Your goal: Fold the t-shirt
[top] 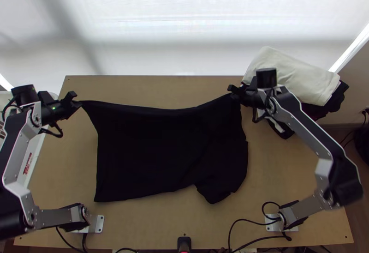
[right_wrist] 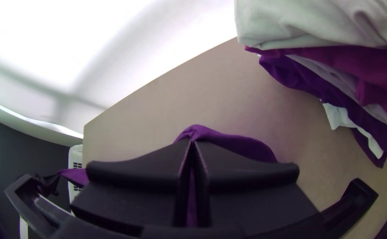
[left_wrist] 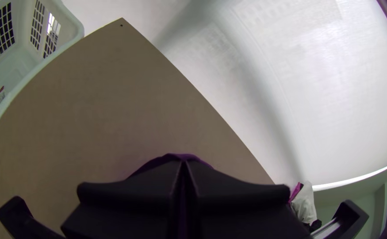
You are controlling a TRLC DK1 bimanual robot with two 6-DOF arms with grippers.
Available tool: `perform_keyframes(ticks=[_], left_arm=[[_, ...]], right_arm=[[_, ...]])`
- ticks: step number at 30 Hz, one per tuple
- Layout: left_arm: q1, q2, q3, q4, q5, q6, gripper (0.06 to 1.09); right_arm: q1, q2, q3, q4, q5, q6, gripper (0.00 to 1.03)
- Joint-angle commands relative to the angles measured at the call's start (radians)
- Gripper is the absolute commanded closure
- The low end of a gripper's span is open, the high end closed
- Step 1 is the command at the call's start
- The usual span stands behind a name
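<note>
Taking twelve o'clock as the far edge in the top view: spread dark across the middle of the tabletop [top: 138,225], in the case of the t-shirt [top: 152,147], and reaching up to both hands. Gripped at ten o'clock by the left hand [top: 76,104], closed on a corner drawn out to a narrow point. Gripped at one o'clock by the right hand [top: 234,94], closed too, with a purple fold showing past the fingers [right_wrist: 242,172] in the right wrist view. Sagging slightly along the far edge between the two. Ending at eight o'clock in a neat near corner; hanging rumpled toward five o'clock in a rounded lobe, and bulging out at three.

Stacked at two o'clock, just beyond the right hand: folded white cloth [top: 286,70] over purple, magenta and white cloths [right_wrist: 299,79]. Set beside the tabletop at nine o'clock: a white basket [top: 36,149].
</note>
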Motion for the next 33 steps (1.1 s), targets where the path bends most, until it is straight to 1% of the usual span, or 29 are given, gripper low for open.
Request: perform_keyframes(ticks=[1,5,8,15,18,23,26,31,33], left_arm=[[-0.005,0.076,0.072,-0.005,-0.017,0.013,1.05],[-0.018,0.204,0.172,-0.080,-0.035,0.033,1.05],[-0.030,0.299,0.257,-0.120,-0.084,0.054,1.05],[-0.045,0.463,0.418,-0.178,-0.100,0.074,1.05],[-0.054,0.506,0.453,-0.180,-0.115,0.077,1.05],[-0.057,0.575,0.525,-0.187,-0.129,0.076,1.05],[-0.056,0.623,0.591,-0.221,-0.137,0.074,1.05],[-0.056,0.644,0.658,-0.284,-0.138,0.073,1.05],[-0.059,0.642,0.681,-0.341,-0.123,0.079,1.05]], right_arm=[[-0.015,0.096,0.092,-0.040,0.023,0.030,1.00],[-0.026,0.182,0.164,-0.069,0.034,0.030,1.00],[-0.036,0.251,0.240,-0.098,0.034,0.028,1.00],[-0.055,0.398,0.433,-0.163,0.040,0.008,1.00],[-0.053,0.458,0.513,-0.191,0.052,-0.001,1.00],[-0.047,0.527,0.599,-0.194,0.081,-0.006,1.00],[-0.042,0.565,0.646,-0.207,0.097,-0.007,1.00],[-0.029,0.573,0.663,-0.220,0.101,-0.007,1.00],[-0.026,0.567,0.672,-0.250,0.101,-0.003,1.00]])
